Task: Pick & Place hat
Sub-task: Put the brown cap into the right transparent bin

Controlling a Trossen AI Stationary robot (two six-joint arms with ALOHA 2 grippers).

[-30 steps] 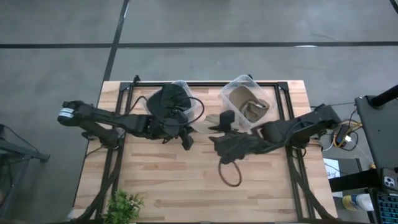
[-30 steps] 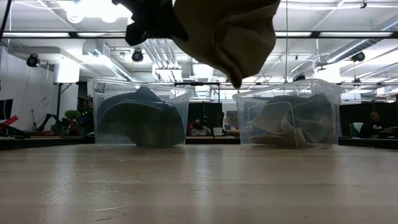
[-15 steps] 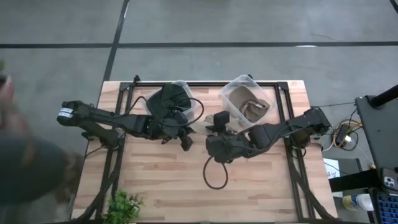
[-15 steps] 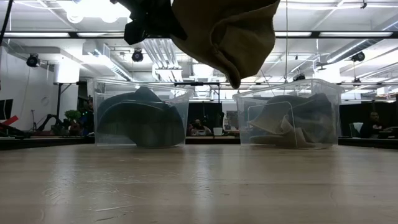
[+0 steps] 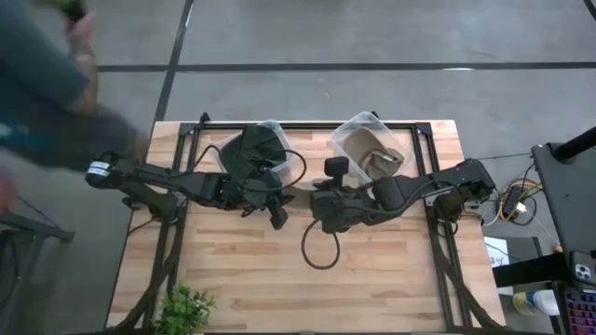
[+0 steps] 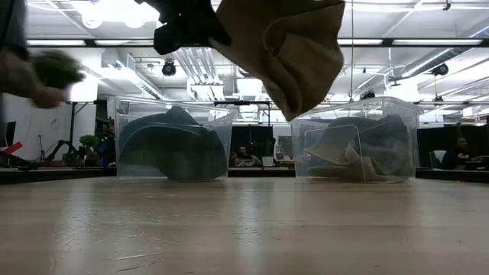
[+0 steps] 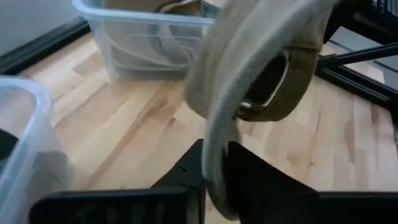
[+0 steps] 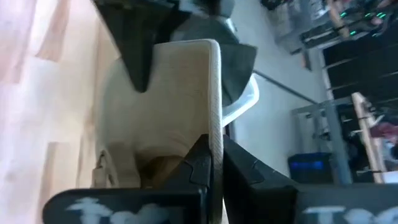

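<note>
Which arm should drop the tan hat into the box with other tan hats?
Right. The right gripper pinches the hat, and the box of tan hats stands on its side. The left gripper pinches it too.

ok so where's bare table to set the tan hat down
The near wooden tabletop is bare from the green plant rightward. It is crowded at the far edge: two clear plastic bins, both end effectors gripping the tan cloth hat.

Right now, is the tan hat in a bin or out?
Out. The tan hat hangs in the air above the table, pinched at its brim by both the left gripper and the right gripper.
</note>
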